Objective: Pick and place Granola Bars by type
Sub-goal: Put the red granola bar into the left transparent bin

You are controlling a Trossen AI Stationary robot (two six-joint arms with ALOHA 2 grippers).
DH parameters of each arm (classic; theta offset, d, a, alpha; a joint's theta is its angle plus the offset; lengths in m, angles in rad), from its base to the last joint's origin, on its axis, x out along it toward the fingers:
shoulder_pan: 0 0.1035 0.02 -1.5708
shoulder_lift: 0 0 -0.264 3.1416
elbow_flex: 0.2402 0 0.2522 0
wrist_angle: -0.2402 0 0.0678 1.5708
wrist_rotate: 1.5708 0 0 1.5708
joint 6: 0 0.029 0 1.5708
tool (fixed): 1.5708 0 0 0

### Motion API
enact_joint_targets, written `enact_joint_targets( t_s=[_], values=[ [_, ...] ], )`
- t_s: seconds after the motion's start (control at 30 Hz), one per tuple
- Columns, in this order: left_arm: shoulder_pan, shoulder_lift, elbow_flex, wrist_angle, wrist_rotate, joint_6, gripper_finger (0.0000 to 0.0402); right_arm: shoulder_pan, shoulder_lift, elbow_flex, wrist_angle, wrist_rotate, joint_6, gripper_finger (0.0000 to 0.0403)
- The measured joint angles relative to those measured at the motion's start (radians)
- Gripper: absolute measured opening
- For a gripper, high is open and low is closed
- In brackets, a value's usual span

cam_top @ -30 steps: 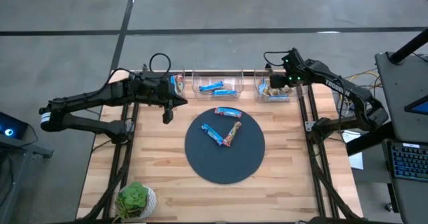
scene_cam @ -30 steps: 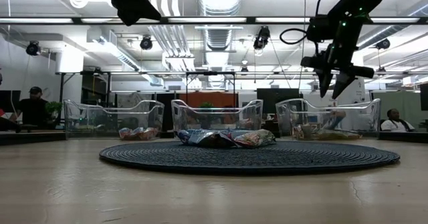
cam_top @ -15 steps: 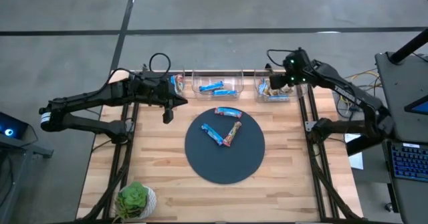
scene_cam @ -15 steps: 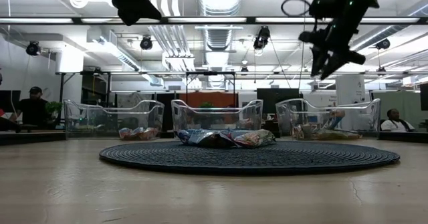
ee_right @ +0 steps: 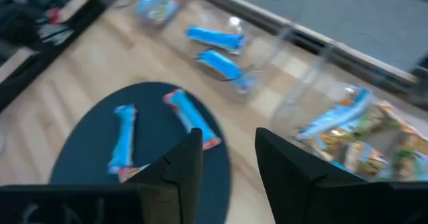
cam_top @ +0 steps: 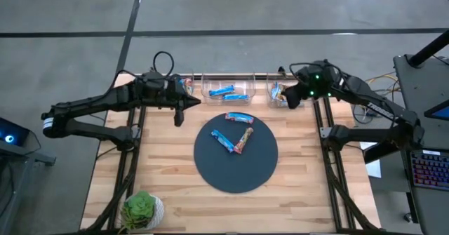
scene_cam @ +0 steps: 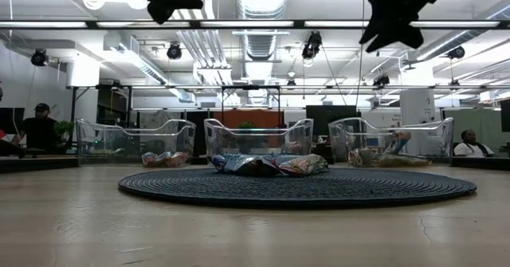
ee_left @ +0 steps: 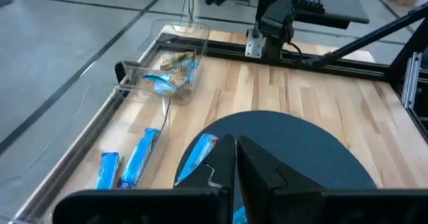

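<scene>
Looking down from the high view, the dark round mat (cam_top: 235, 153) sits mid-frame on the wooden table (cam_top: 168, 186) with three granola bars (cam_top: 237, 130) lying on its upper part. Along the top edge are three clear bins: the left bin (cam_top: 184, 86) has a bar or two, the middle bin (cam_top: 229, 89) holds two bright blue ones, and the right bin (cam_top: 283, 92) has a pile of brown-tan wrappers. The left gripper (cam_top: 178, 115) hangs just above the mat's upper-left edge, fingers pinched together, nothing in them. The right gripper (cam_top: 292, 98) hovers over the right bin, fingers (ee_right: 289, 172) partly spread with a clear gap, empty too. A small potted plant (cam_top: 142, 210) sits lower left.
</scene>
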Motion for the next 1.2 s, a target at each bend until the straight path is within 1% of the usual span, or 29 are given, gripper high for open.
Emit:
enact_joint_targets(
  t_s=[0.3, 0.57, 0.73, 0.93, 1.03, 1.2],
  values=[
    [0.0, 0.03, 0.0, 0.008, 0.0, -0.002, 0.0, 0.179, 0.001, 0.015, 0.053, 0.005, 0.013, 0.0127],
    [0.0, 0.049, 0.0, 0.014, 0.0, -0.003, 0.0, 0.288, 0.015, 0.013, 0.065, 0.008, -0.013, 0.0117],
    [0.0, 0.057, 0.0, 0.015, 0.0, -0.022, 0.0, 0.334, 0.016, 0.008, 0.105, 0.008, -0.021, 0.011],
    [0.0, 0.057, 0.0, 0.031, 0.0, -0.039, 0.0002, 0.342, 0.016, 0.0, 0.105, 0.008, -0.02, 0.0102],
    [0.0, 0.057, 0.0, 0.043, 0.0, -0.055, 0.0017, 0.342, 0.016, 0.0, 0.105, 0.008, -0.016, 0.0097],
    [0.0, 0.057, 0.0, 0.044, 0.002, -0.061, 0.0066, 0.342, 0.016, 0.0, 0.106, 0.008, -0.016, 0.0091]
  ],
)
